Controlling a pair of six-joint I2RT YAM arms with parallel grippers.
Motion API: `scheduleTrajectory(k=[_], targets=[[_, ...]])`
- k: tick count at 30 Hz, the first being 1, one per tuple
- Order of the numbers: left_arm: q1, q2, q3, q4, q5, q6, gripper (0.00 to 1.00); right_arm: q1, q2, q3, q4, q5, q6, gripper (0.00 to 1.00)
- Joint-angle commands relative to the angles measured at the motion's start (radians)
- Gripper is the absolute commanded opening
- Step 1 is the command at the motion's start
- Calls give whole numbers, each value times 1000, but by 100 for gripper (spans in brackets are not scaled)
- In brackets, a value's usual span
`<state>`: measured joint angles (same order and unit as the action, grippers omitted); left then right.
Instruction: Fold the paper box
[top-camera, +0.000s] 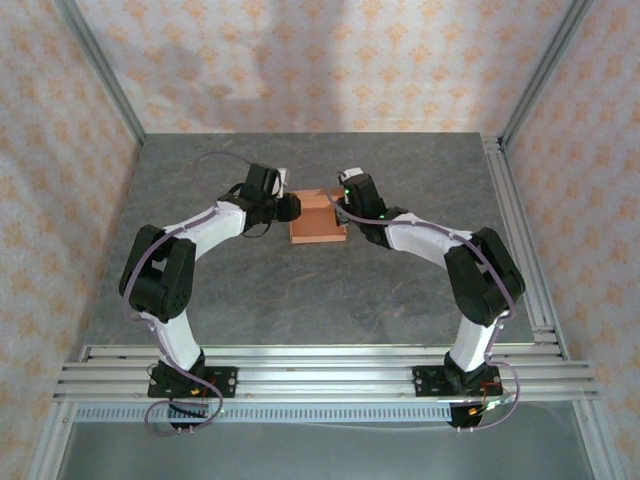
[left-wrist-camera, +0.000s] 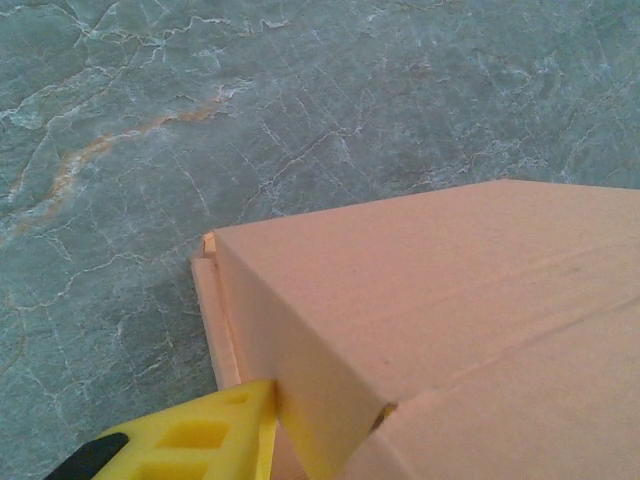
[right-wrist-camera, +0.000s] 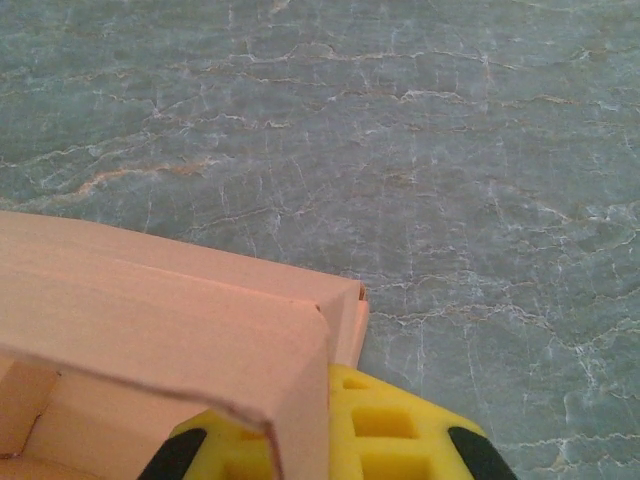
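Flanking the paper box (top-camera: 317, 222), my right gripper (top-camera: 339, 204) sits closed at its wall edge, my left gripper (top-camera: 293, 208) part shut, with open table (top-camera: 300, 295) all around.

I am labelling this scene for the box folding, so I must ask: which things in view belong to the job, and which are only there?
Belong to the job: paper box; left gripper; right gripper.
Only there: grey table; metal rails at the near edge.
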<state>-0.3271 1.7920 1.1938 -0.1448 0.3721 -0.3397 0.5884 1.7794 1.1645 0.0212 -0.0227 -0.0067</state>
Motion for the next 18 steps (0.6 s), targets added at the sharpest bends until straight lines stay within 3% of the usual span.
scheduleTrajectory(k=[1,10,18], targets=[[-8,-16,-10,24,26,14,30,9,9,79,-148,-2,38,0],[-8,-14,-11,28,34,19,30,9,45,155,-269,-23,231,0],[-8,-19,-17,29,36,19,30,14,37,38,-149,14,191,0]])
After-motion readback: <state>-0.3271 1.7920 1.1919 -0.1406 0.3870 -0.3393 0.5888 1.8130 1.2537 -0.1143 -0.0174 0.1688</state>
